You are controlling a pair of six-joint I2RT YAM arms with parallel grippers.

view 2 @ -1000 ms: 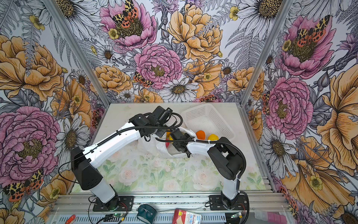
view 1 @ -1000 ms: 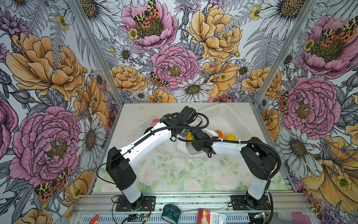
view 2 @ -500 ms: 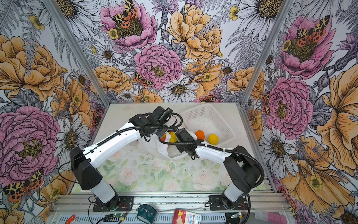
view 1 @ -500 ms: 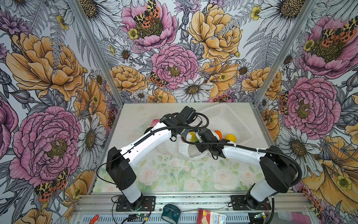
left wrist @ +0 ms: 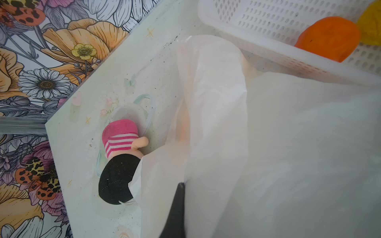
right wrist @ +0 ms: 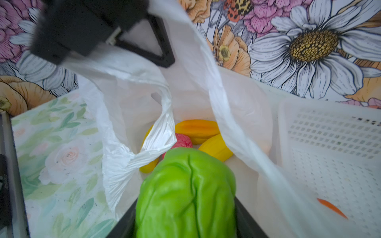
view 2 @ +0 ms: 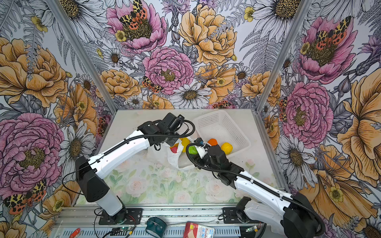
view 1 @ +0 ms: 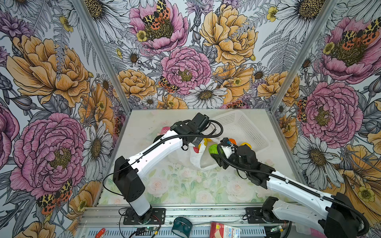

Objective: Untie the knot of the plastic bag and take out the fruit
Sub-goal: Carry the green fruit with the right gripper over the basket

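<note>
Green fruit lifted clear of the bag.
The right gripper (right wrist: 185, 222), clamped on the green fruit (right wrist: 185, 185), had drawn back from the open plastic bag (view 1: 198, 158). The left gripper (view 1: 194, 141) pinched its handle tight, and yellow and pink fruit (right wrist: 198, 127) remained inside.

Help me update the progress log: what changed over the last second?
The right arm swung down and outward, and the right tool came up from the mouth of the plastic bag, shut on the green fruit. The left tool stayed shut on the bag, holding it up. The orange fruit and yellow fruit stayed in the basket.
</note>
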